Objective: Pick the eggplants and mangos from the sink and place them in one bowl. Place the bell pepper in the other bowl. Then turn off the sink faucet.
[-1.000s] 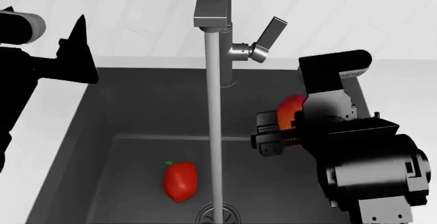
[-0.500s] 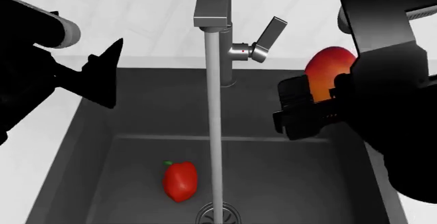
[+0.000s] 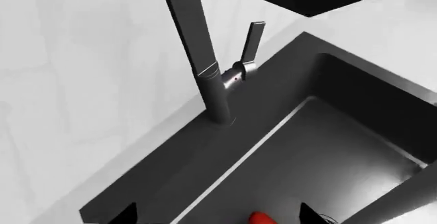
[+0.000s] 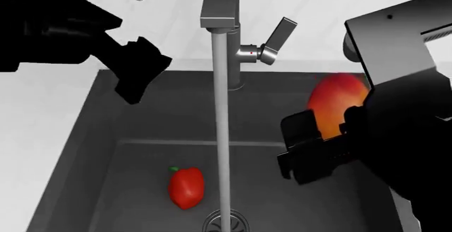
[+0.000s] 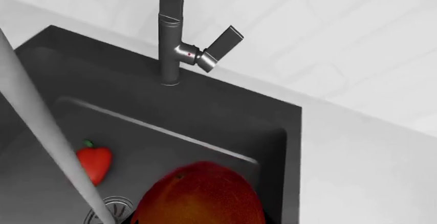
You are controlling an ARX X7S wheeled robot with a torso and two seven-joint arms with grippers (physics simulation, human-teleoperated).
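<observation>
A: Mango (image 4: 337, 105) sits lower than half a second ago; the left gripper (image 4: 137, 81) has swung in over the sink's (image 4: 106, 136) far-left corner, jaw state unclear

B: Right gripper (image 4: 321, 150) clamps it, long axis upright. Bell pepper (image 4: 186, 187) lies near the drain (image 4: 226, 223), stem pointing far

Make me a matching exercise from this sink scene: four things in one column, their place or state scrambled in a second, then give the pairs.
Things:
1. mango
2. bell pepper
3. sink faucet
4. left gripper

Places or states:
A. lying on the sink floor near the drain
B. water streaming down from it
C. held up in the right gripper
D. holding nothing, above the sink's far left corner

Pairs: 1-C, 2-A, 3-B, 4-D
</observation>
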